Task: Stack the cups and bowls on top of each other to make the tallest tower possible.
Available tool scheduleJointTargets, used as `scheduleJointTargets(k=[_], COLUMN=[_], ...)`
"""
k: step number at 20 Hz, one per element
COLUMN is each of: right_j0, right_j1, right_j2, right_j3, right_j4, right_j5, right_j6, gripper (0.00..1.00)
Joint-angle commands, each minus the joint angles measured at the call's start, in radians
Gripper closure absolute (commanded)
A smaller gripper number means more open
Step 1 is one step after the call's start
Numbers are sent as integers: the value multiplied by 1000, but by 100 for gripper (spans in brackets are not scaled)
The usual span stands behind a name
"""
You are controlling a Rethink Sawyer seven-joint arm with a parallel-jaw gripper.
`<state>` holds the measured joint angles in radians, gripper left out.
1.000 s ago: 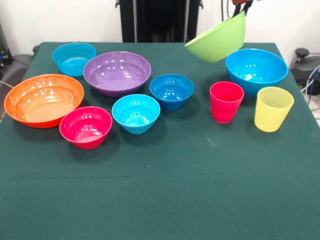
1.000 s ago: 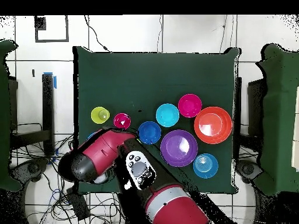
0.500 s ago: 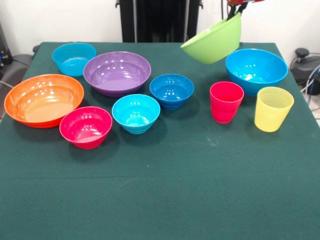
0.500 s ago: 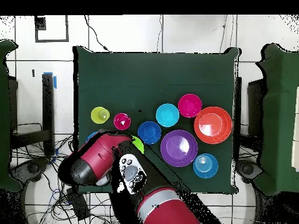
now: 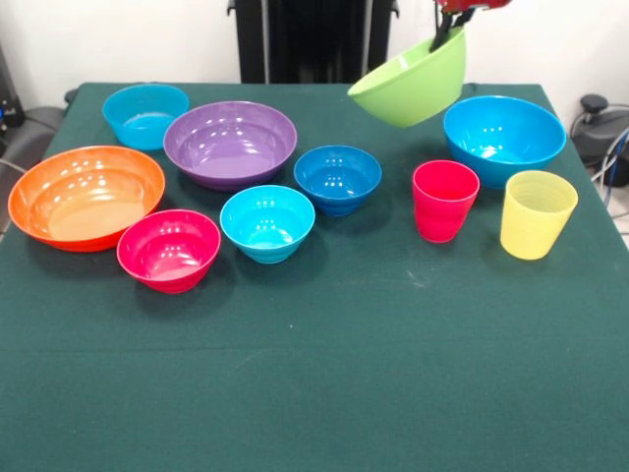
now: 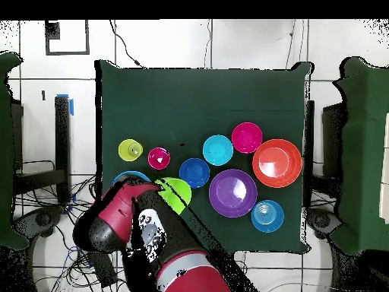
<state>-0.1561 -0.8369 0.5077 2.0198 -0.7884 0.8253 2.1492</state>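
My gripper [image 5: 444,28] is at the top edge, shut on the rim of a lime green bowl [image 5: 408,84] that hangs tilted in the air, left of a big bright blue bowl [image 5: 503,138]. In the overhead view the green bowl [image 6: 176,192] shows beside my arm [image 6: 121,220]. A red cup [image 5: 444,200] and a yellow cup [image 5: 536,213] stand at the right. Dark blue [image 5: 337,178], cyan [image 5: 266,222], pink-red [image 5: 168,249], orange [image 5: 85,195], purple [image 5: 230,143] and another cyan bowl [image 5: 145,114] each sit alone on the table. No tower is in view.
The green table cloth [image 5: 324,374] stretches bare across the near half in the front view. My arm hides part of the bright blue bowl [image 6: 125,179] in the overhead view. Cables and dark gear [image 5: 600,123] lie past the table's right edge.
The lime green bowl, held in my gripper, has drifted left and slightly down, away from the bright blue bowl. The arm swung with it in the overhead view. Nothing else moved.
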Motion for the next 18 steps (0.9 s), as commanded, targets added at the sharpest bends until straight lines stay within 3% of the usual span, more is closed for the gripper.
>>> scheduleJointTargets(k=[1,11,18], right_j0=[48,136,173], right_j1=[27,33,18], right_j2=[-89,-175,-216], right_j3=[-35,-49,-69], right_j4=[-124,-206,-203], right_j5=[-38,-64,-62], right_j6=[81,144,146], gripper=[100,100,100])
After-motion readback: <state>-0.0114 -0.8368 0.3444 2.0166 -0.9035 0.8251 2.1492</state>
